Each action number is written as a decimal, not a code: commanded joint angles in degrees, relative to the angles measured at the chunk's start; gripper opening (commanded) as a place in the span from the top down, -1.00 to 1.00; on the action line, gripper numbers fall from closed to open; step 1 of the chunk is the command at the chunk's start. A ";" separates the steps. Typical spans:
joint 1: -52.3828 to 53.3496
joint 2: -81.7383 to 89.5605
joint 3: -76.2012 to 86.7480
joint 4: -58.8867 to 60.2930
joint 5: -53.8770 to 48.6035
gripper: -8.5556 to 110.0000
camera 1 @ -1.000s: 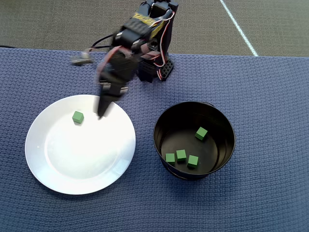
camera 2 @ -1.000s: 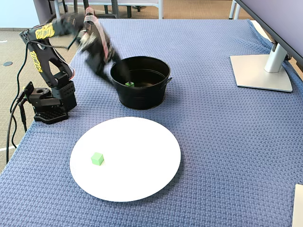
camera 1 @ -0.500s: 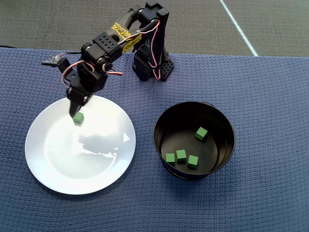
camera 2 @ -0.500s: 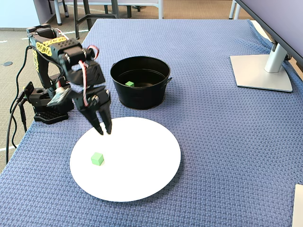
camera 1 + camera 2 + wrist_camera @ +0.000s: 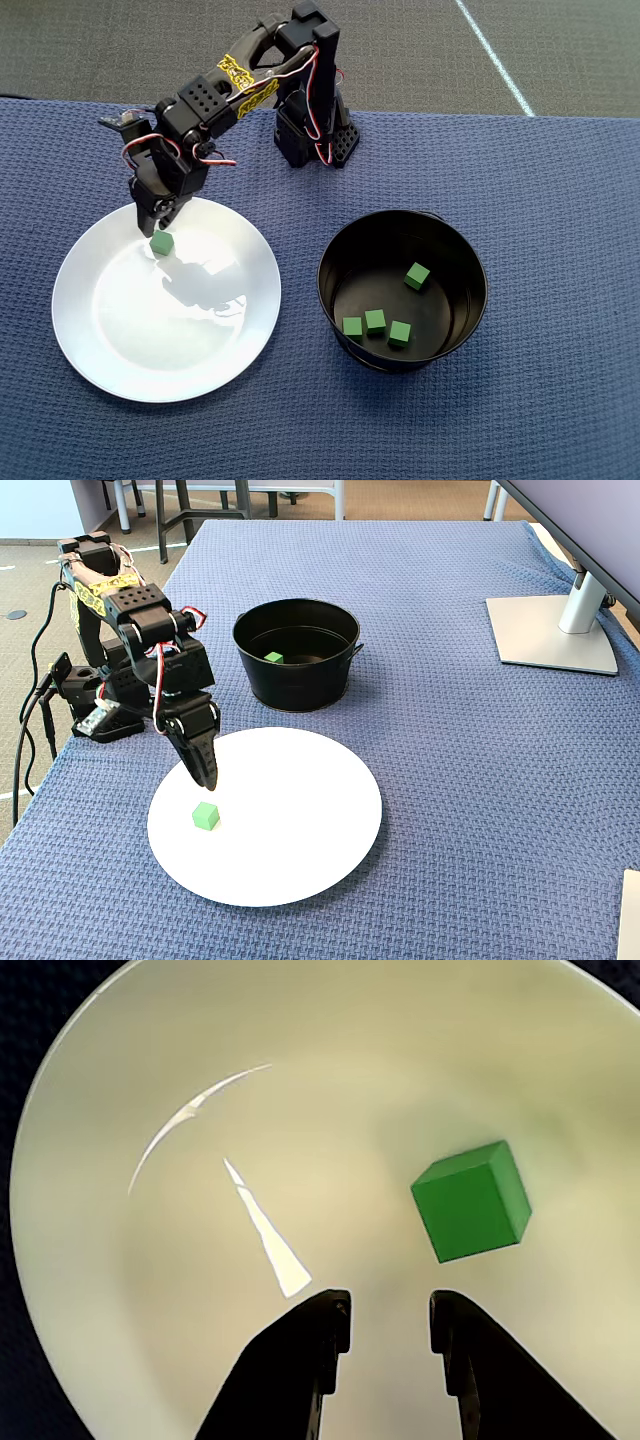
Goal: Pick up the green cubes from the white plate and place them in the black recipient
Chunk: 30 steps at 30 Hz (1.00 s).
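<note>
The step in hand was the reach for the last green cube left on the white plate. The hand hung over the plate's edge at about eleven o'clock in the overhead view, its two black fingers slightly apart and holding nothing. In the wrist view the cube lay just ahead of the fingertips but off toward one o'clock, not in line with the gap between them. To do this well, the hand would likely need to shift sideways until the cube sat centred between the fingers, and to open wider, since the gap looked narrower than the cube. The cube also sat turned relative to the fingers, so a slight wrist roll would probably give flat contact on two opposite faces. The plate was glossy, so a glancing touch could send the cube sliding.

The cube was small, solid, bright green with crisp edges, resting flat on the plate. Four more green cubes lay on the bottom of the black pot, which stood on the blue woven table cover at three o'clock from the plate, close by but not touching.
</note>
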 commanded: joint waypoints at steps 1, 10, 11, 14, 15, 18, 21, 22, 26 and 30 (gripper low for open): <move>0.09 -1.93 -0.26 -1.76 -4.31 0.84; -0.18 -3.96 2.64 -6.77 -22.68 0.73; -0.18 -3.96 2.64 -6.59 -23.47 0.74; -0.18 -3.78 3.43 -6.06 -24.87 0.73; -0.35 -3.60 3.69 -6.06 -24.79 0.72; -0.88 -2.99 3.78 -5.01 -24.43 0.72; -1.23 -2.37 3.78 -3.78 -23.64 0.71; -1.23 -2.11 3.69 -3.34 -23.47 0.68; -1.14 -0.97 3.52 -1.76 -23.12 0.64; -1.49 0.97 5.01 -0.97 -23.03 0.63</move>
